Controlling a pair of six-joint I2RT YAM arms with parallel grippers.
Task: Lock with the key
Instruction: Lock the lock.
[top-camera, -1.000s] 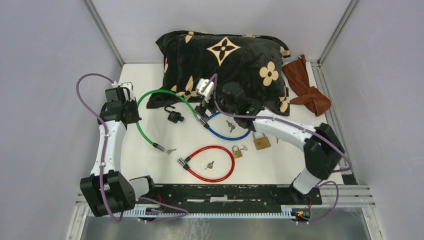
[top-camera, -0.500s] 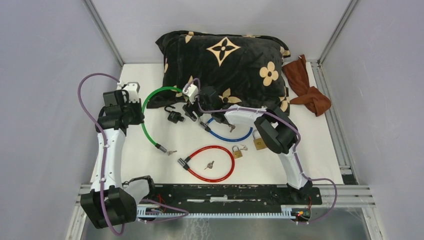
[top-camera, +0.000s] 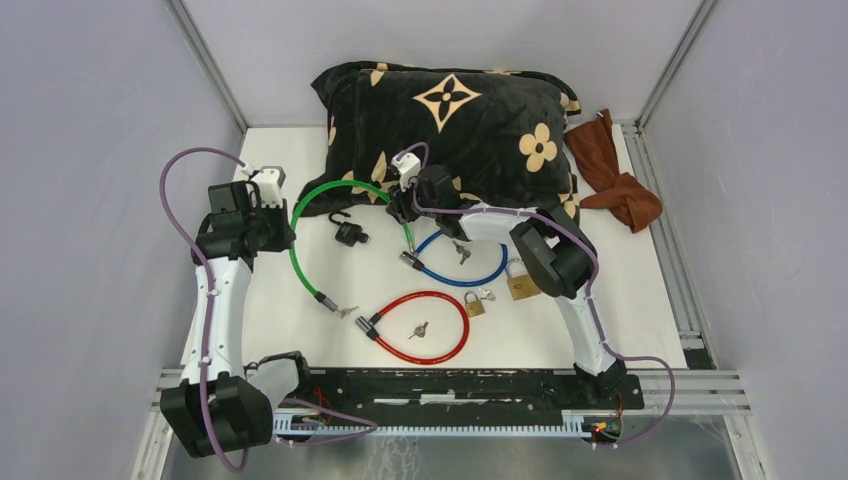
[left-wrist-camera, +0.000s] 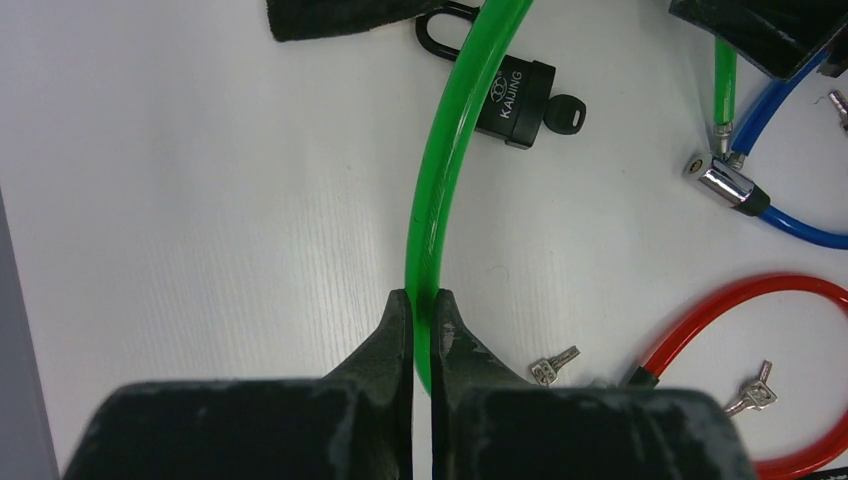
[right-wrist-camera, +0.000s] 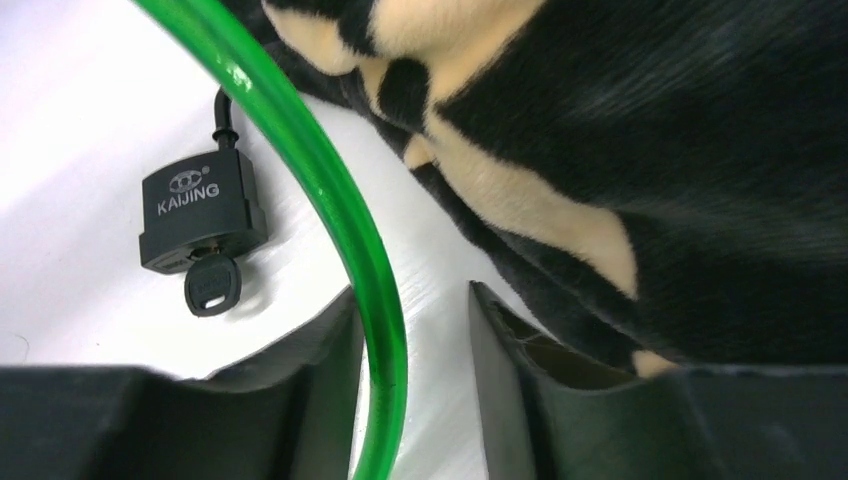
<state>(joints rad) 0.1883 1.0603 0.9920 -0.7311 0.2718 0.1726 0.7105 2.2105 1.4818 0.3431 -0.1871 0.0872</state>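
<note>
— Green cable (top-camera: 340, 184): where?
— Worktop's (top-camera: 620, 270) far left, arching toward the pillow (top-camera: 480, 130); left tool (left-wrist-camera: 421, 310) pinches it.
— Right tool (right-wrist-camera: 412, 292)?
— Jaws spread, straddling it by the pillow's near edge.

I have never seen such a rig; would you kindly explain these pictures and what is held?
Two robot arms work at a white table. One picture looks down from above; the others come from a camera on each wrist. On the table lie a green cable lock, a blue cable lock, a red cable lock, a black padlock, two brass padlocks, keys and a pillow. The left gripper is shut on the green cable lock; the right gripper stands open around it.
</note>
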